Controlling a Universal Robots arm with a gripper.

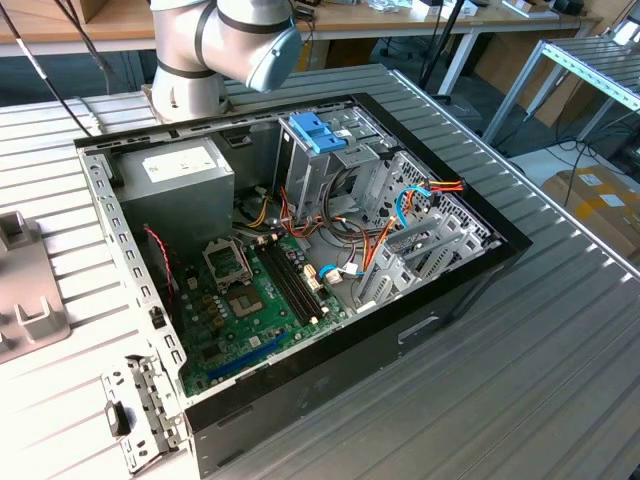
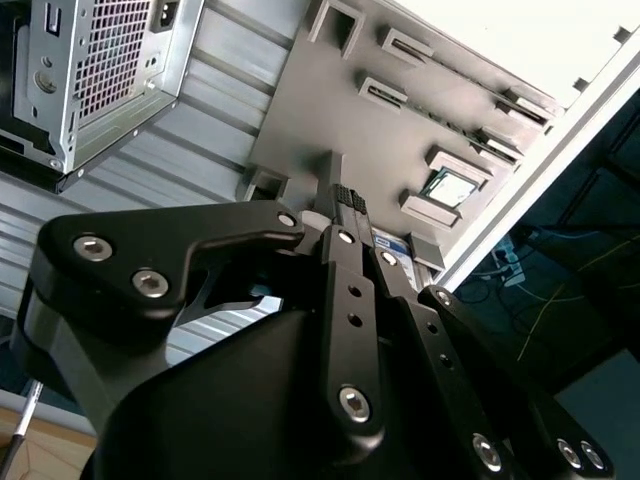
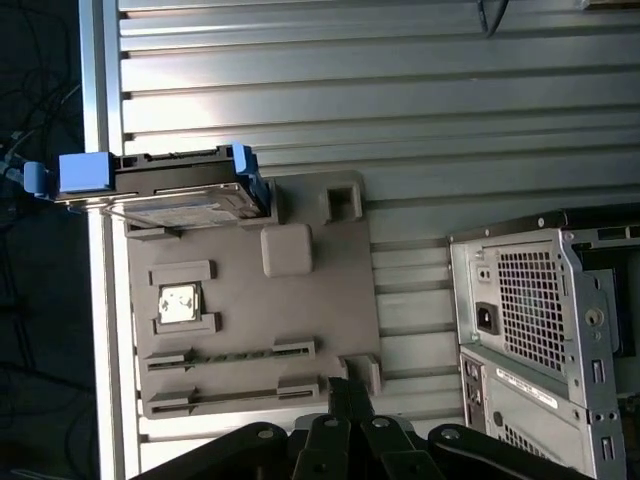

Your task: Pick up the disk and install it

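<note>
The disk (image 3: 165, 190), dark and silver with bright blue side rails and a blue end tab, stands on edge at one end of a grey holder tray (image 3: 250, 330) in the first wrist view. My gripper (image 3: 347, 392) hangs over the tray's opposite end, well apart from the disk. Its black fingers (image 2: 345, 205) are pressed together, shut, with nothing between them. The open computer case (image 1: 300, 250) lies in the middle of the exterior view, and part of the grey tray (image 1: 25, 300) shows at that view's left edge.
The case's rear, with the grey power-supply box (image 3: 530, 310), sits close beside the tray. Inside the case are the motherboard (image 1: 250, 300), loose cables (image 1: 390, 225) and a pale blue latch (image 1: 315, 130). The ribbed metal table (image 1: 540, 350) stretches to the exterior view's right.
</note>
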